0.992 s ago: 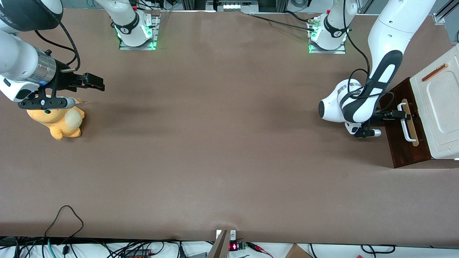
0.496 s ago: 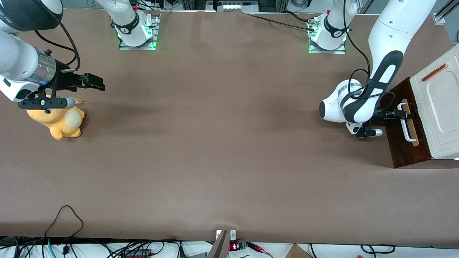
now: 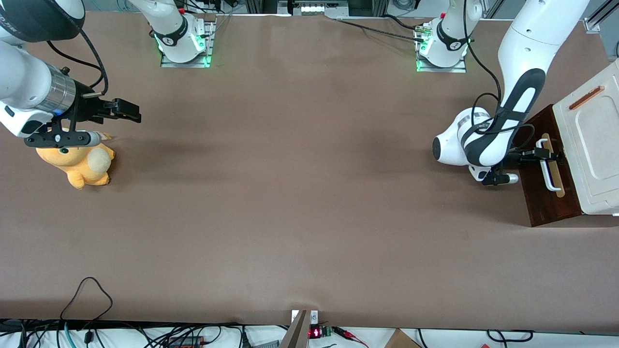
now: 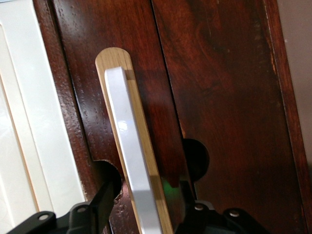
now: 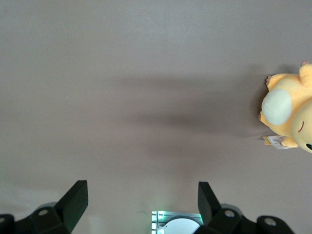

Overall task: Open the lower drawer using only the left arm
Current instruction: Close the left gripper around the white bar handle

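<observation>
Front view has the left arm (image 3: 512, 96) reaching down from its base toward the cabinet (image 3: 592, 145) at the working arm's end of the counter (image 3: 290, 193). Its gripper (image 3: 545, 153) sits at the white handle (image 3: 550, 169) of the lower drawer (image 3: 549, 193), close to the end of the bar that lies farther from the front camera. That drawer's dark brown front faces the middle of the counter, and the handle runs along a tan strip (image 3: 556, 181) set on it. A cream cabinet top with a copper bar (image 3: 586, 97) lies above the drawer.

Left wrist view looks straight onto the drawer front (image 4: 219, 97): the white handle (image 4: 129, 161) passes between the two black fingers (image 4: 105, 204), one on each side of it. A finger on each side stands just clear of the bar (a little dark wood shows between metal and handle on both sides), so the fingers are open around the handle and not gripping it. A vertical seam (image 4: 168, 87) divides the dark wood into two panels, and round dark cut-outs (image 4: 195, 158) show near the fingers. Cream cabinet surface (image 4: 29, 122) borders the dark wood.

How far the drawer is pulled out cannot be told from these views; no pale interior shows.

An orange plush toy (image 3: 80, 164) lies toward the parked arm's end of the counter, well apart from the drawer; it also shows in the right wrist view (image 5: 287, 117).
</observation>
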Action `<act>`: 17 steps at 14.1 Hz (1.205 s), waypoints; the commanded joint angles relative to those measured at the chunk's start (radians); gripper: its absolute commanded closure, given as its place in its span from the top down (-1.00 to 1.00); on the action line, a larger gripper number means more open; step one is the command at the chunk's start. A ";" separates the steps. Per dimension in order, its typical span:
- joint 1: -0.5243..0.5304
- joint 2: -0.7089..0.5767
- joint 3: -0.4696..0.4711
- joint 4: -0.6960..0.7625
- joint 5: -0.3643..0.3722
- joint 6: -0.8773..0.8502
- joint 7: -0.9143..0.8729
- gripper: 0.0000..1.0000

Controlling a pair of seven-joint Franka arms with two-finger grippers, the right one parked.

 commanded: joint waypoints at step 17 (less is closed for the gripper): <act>-0.048 0.010 -0.003 0.033 0.028 -0.003 0.002 -1.00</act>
